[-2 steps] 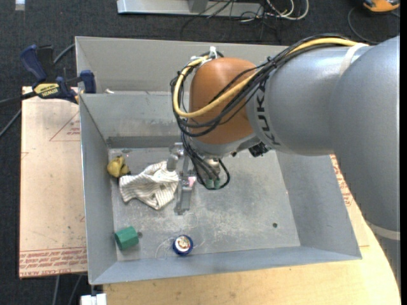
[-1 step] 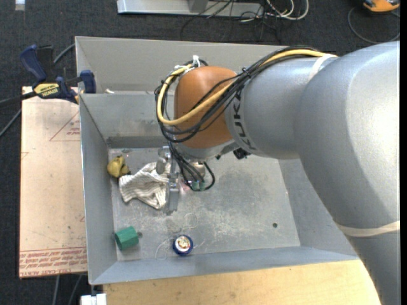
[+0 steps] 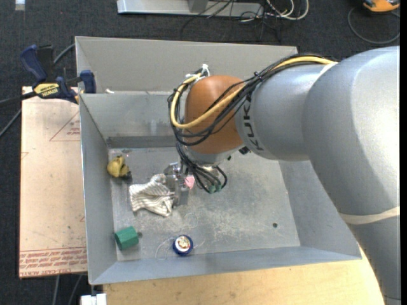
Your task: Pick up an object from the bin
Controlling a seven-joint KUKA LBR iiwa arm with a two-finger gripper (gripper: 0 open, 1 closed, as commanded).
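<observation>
Though nearest, untouched: blue-rimmed disc point(image 3: 182, 245), green block point(image 3: 126, 237). Beyond, mid-floor, crumpled pale cloth point(image 3: 150, 197), gripper point(image 3: 180, 186) down against right edge, probably chosen as biggest catch. Open or closed: cannot tell. Farthest, yellow lump point(image 3: 116, 167), left side.

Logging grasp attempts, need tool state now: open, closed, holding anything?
Tool: cannot be told whether open or closed; it is down at the right edge of the crumpled white cloth.

Arm point(image 3: 331, 119): bulky, smooth silver-grey casing with black lettering point(image 3: 247, 129) near the wrist. Wrist: rounded orange cover point(image 3: 213, 116), looped by a yellow cable point(image 3: 299, 60) and several black cables point(image 3: 191, 148). Small grey metal gripper point(image 3: 180, 182) sits at the cover's 7 o'clock.
</observation>
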